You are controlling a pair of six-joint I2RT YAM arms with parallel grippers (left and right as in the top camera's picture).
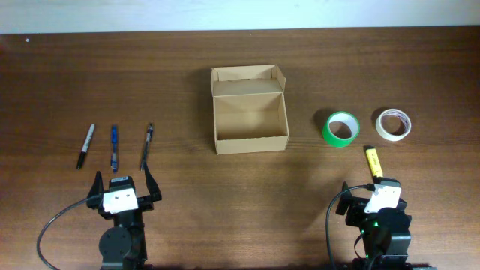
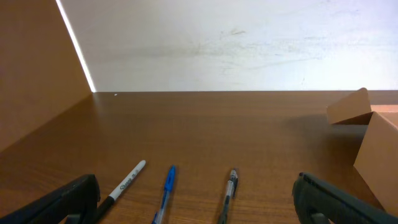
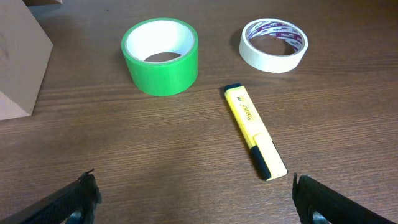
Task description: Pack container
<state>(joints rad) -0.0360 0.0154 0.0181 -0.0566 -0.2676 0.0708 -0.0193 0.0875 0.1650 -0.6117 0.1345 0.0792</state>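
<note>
I have the open cardboard box (image 1: 251,143) sitting mid-tabletop (image 1: 187,210), with its flap lid (image 1: 247,74) standing up at its 12 o'clock side. At its 9 o'clock a Sharpie marker (image 1: 86,145), a blue pen (image 1: 114,148) and a dark pen (image 1: 147,145) lie side by side. At its 3 o'clock are a green tape roll (image 1: 341,129) and a white tape roll (image 1: 394,124), with a yellow highlighter (image 1: 373,161) just beside them. My left claw (image 1: 123,182) and right claw (image 3: 198,200) sit at the 6 o'clock edge, fingers spread apart.
</note>
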